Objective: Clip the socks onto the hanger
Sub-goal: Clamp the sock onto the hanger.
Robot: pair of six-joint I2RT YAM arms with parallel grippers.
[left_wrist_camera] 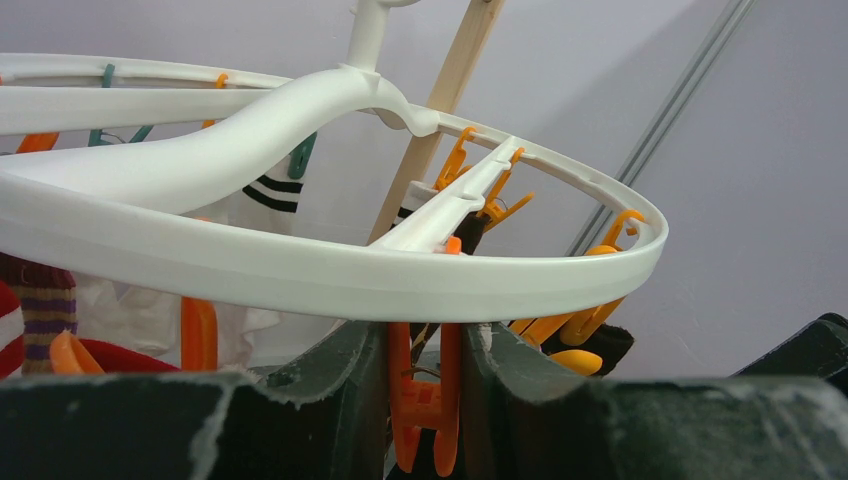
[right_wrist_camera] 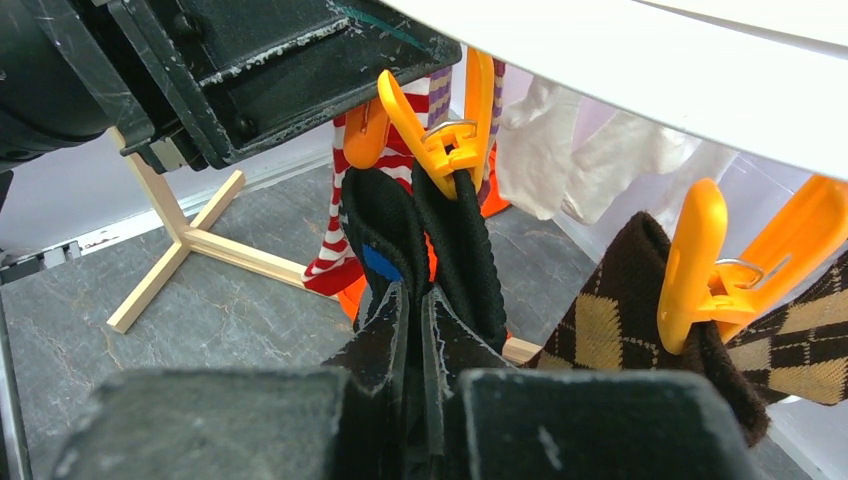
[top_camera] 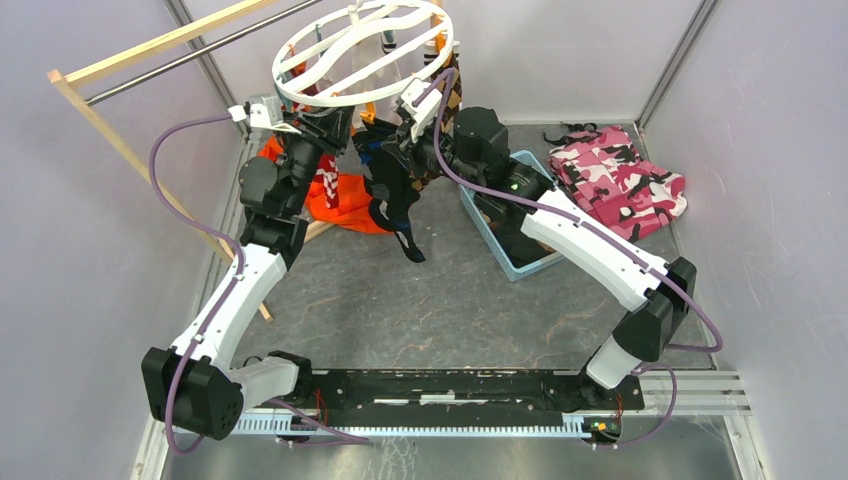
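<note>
Top external: hanger [top_camera: 335,101] hangs at upper centre of frame, both hands raised just under its ring.

Left wrist: left hand [left_wrist_camera: 425,345] is partly closed on an orange clip [left_wrist_camera: 423,405] dangling from the ring, a finger against each side. Right wrist: right hand [right_wrist_camera: 415,320] is pinched almost shut on a black sock [right_wrist_camera: 472,260] with a blue patch, whose top edge touches the clip's mouth. Brown argyle sock [right_wrist_camera: 610,330] clipped at right; red-and-white striped sock [right_wrist_camera: 335,250] behind. Blue bin [top_camera: 520,262] and pink camouflage cloth [top_camera: 620,185] sit on the worktop [top_camera: 420,300], right of frame.

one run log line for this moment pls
step: clipping | left gripper: shut on orange plastic clip under white round plastic hanger | right gripper: shut on black fabric sock with blue patch, below hanger
</note>
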